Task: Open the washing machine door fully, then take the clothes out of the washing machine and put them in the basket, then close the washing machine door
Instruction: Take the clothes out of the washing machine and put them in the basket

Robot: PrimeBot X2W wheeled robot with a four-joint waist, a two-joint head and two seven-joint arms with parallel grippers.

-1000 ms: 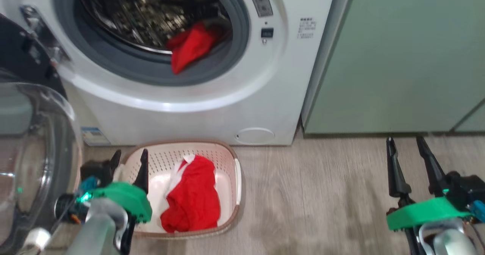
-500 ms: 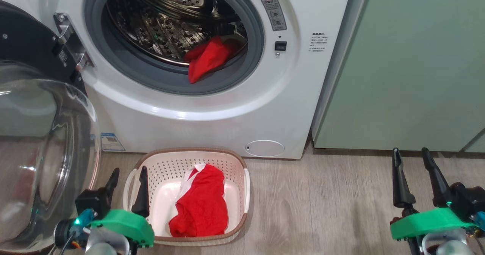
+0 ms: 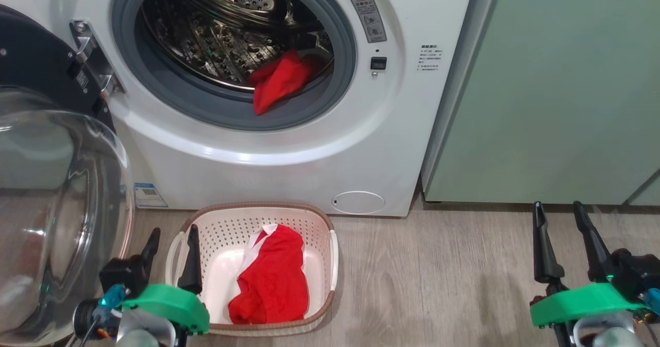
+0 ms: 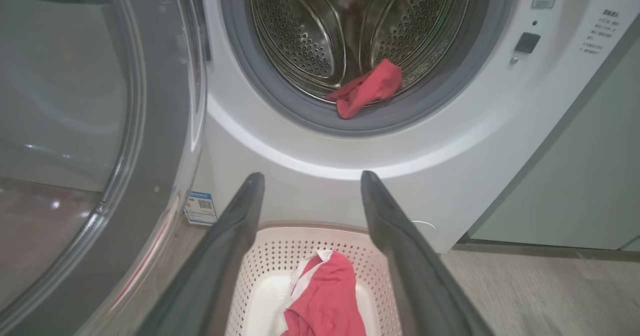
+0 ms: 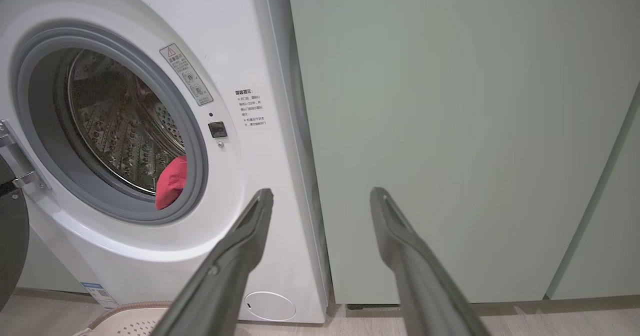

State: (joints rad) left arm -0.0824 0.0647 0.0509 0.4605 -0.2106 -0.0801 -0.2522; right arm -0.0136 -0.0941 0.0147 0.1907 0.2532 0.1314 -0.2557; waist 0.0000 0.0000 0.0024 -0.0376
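The clothes (image 3: 278, 81) lap the grey drum rim (image 3: 206, 111); left fingers (image 3: 193, 259) and right fingers (image 3: 541, 254) gape empty.

Two clothes are counted: one red garment (image 3: 277, 81) inside the one washing machine (image 3: 319, 151), one red garment (image 3: 270, 280) inside the one basket (image 3: 227, 223), plus one washing machine door (image 3: 51, 192).

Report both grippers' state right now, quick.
Left gripper: open, holding nothing.
Right gripper: open, holding nothing.
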